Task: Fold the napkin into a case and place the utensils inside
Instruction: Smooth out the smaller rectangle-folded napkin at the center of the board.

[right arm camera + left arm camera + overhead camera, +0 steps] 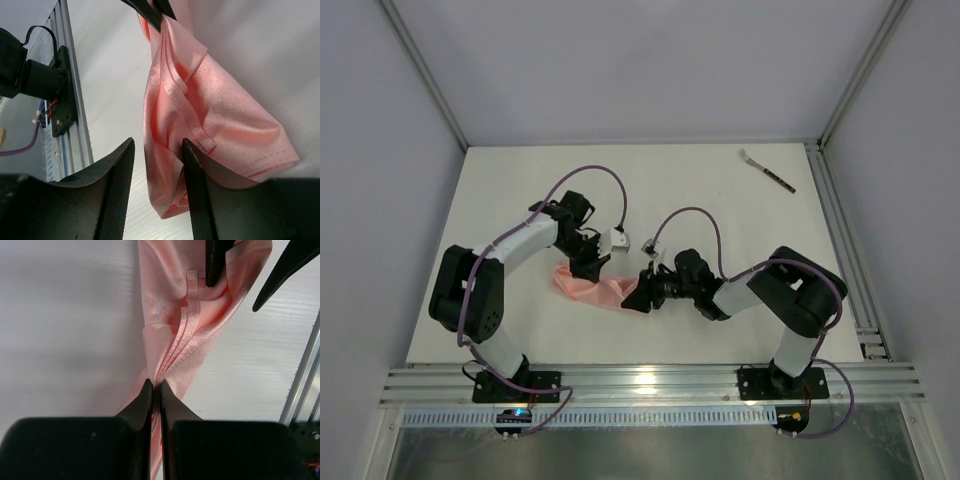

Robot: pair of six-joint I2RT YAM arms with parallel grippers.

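Note:
The salmon-pink napkin point(592, 289) lies bunched and loosely folded on the white table between my two grippers. My left gripper point(586, 268) is shut on a gathered hem of the cloth, which shows in the left wrist view point(156, 386) as several layers pinched between the jaws. My right gripper point(640, 296) is open at the napkin's other end. In the right wrist view point(157, 150) a hanging fold of the napkin point(225, 115) lies between its fingers, and one finger point(192, 165) is tucked under a layer. The fork point(767, 170) lies at the far right, well apart.
An aluminium rail point(842, 240) runs along the table's right edge and another point(650, 381) along the near edge. Grey walls close the back and sides. Purple cables point(605, 175) loop above both arms.

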